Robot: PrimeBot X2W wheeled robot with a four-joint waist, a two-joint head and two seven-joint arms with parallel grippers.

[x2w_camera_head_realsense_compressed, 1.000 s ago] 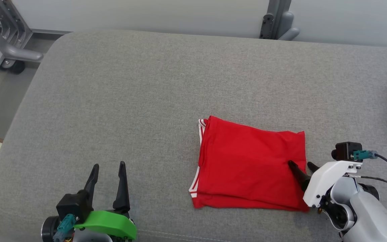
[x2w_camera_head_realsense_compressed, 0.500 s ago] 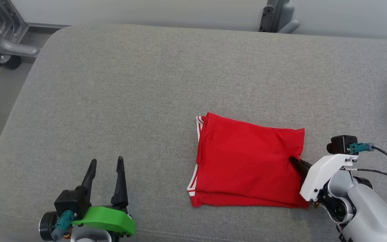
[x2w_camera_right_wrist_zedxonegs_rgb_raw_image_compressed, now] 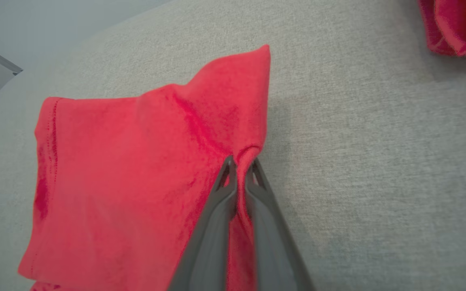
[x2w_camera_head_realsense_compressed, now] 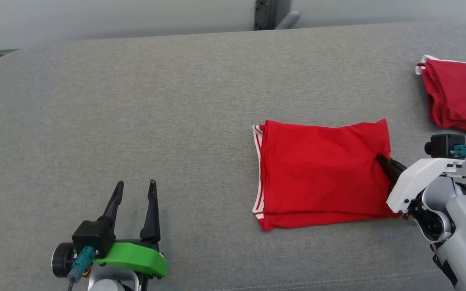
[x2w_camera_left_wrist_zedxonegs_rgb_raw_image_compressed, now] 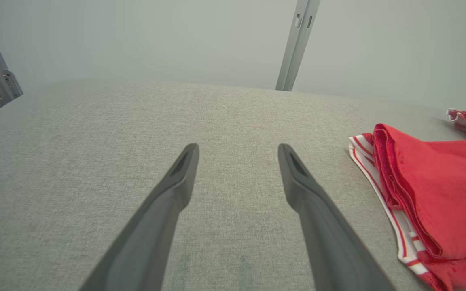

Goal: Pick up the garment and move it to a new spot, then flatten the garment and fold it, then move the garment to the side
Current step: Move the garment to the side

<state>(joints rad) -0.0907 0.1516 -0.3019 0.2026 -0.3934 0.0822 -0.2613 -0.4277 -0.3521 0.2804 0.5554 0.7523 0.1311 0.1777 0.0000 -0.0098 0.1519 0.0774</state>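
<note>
Red garment, its right edge between the closed right fingers.

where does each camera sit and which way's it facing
Head view: on the head, facing forward and down at the grey cushion; left end effector open lower left, right end effector shut on the folded red garment.
Left wrist view: left wrist, facing low across the cushion between its spread fingers.
Right wrist view: right wrist, facing down its closed fingers at the pinched garment edge.
Shared: all three show that garment and a second red garment.
</note>
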